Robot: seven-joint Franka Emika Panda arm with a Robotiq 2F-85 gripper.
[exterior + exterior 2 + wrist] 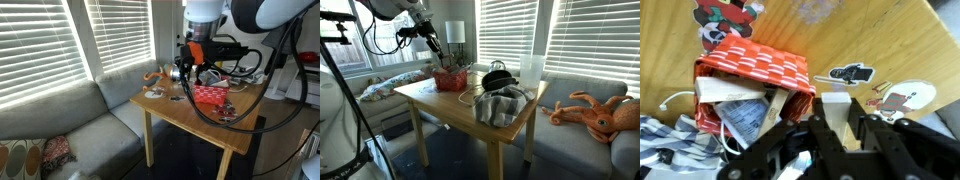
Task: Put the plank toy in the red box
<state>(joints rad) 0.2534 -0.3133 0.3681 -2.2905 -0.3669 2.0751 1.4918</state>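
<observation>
In the wrist view my gripper [840,125] is shut on the plank toy [836,108], a pale beige oblong block that stands up between the two black fingers. The red box [758,68] lies just to the left of the gripper on the wooden table [890,50]; it is open and holds papers and a flat tan piece. In both exterior views the gripper [190,62] [433,45] hangs above the table beside the red box [210,95] [450,79]. The plank toy is too small to make out there.
Stickers [852,73] and a round card [906,97] lie on the table right of the box. A grey cloth [500,105], a black cable coil [498,78] and a white cup [531,70] sit further along. An orange octopus toy [598,112] lies on the sofa.
</observation>
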